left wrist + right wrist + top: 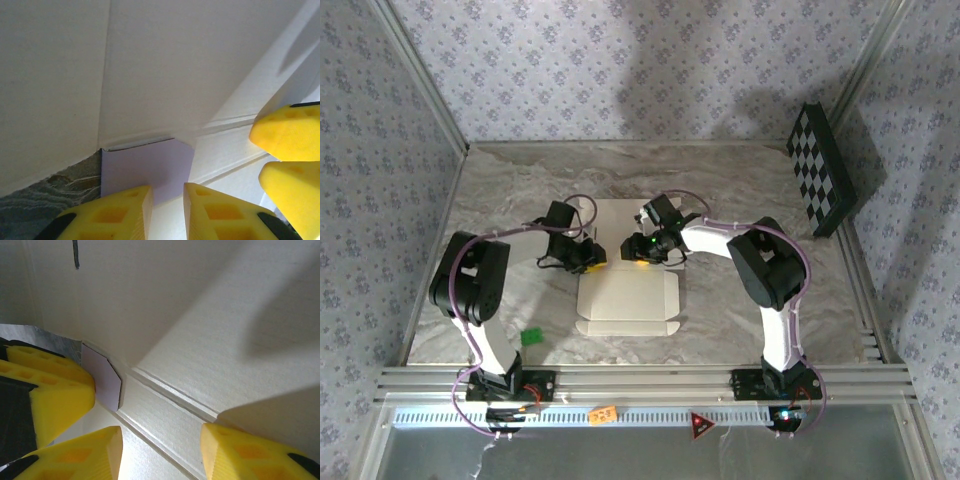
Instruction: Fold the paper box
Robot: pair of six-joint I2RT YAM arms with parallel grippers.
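Where closest to the bases, just a small green scrap on the table, left of the work and apart from it; likely no part of the job. Next out, the paper box: a flapped cut-out sheet, cream side up, lying mid-table between the two arms, near panel flat with side flaps spread. Beyond that panel, at the fold line across the sheet's middle, both grippers, tips close together.

On one side, the left gripper, jaws set narrow with a slim gap, nothing plainly pinched. Aimed at a small lavender tab standing by the fold, probably to press or tuck it. Opposite, the right gripper, jaws moderately wide and empty, straddling the double crease. Placed there, by the look of it, to pin the fold line down for the raising of the wall behind.

Just past the fingers, the far panel, apparently still flat on the marble, cream face toward both wrist cameras. Judged early in the fold: no wall up, no box shape yet.

Farthest off, propped at the right rear, a checkerboard panel, well apart from everything.
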